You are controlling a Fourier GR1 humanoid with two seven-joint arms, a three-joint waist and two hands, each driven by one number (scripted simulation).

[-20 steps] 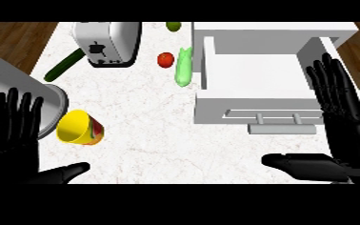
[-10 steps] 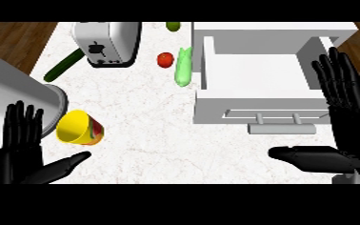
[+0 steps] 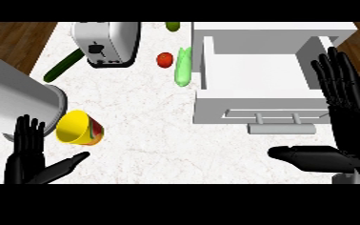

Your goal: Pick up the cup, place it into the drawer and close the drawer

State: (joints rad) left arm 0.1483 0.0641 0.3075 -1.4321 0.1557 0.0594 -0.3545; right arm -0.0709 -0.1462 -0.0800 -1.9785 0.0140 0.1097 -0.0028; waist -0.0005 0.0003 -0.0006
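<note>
Black left hand (image 3: 23,164) sits at the lower left edge, fingers straight up and thumb out to the side, released and holding nothing. Right hand (image 3: 343,119) is at the right edge with fingers also straight up and thumb stretched left across the counter (image 3: 162,128) (white marble look), nothing in it, just beside the drawer's front corner. Yellow cup (image 3: 79,127) lies on its side on the counter, mouth toward the left, just up-right of the left fingers and not gripped, close against a big grey cylinder (image 3: 25,100). White drawer (image 3: 260,74) stands pulled open at right, with its handle (image 3: 280,119) on the near face. Farther back are a pale green vegetable (image 3: 183,66) beside the drawer's left wall, a tomato (image 3: 165,59), a dark cucumber (image 3: 62,66), a toaster (image 3: 105,40), and a small green item (image 3: 172,26) at the far edge.
</note>
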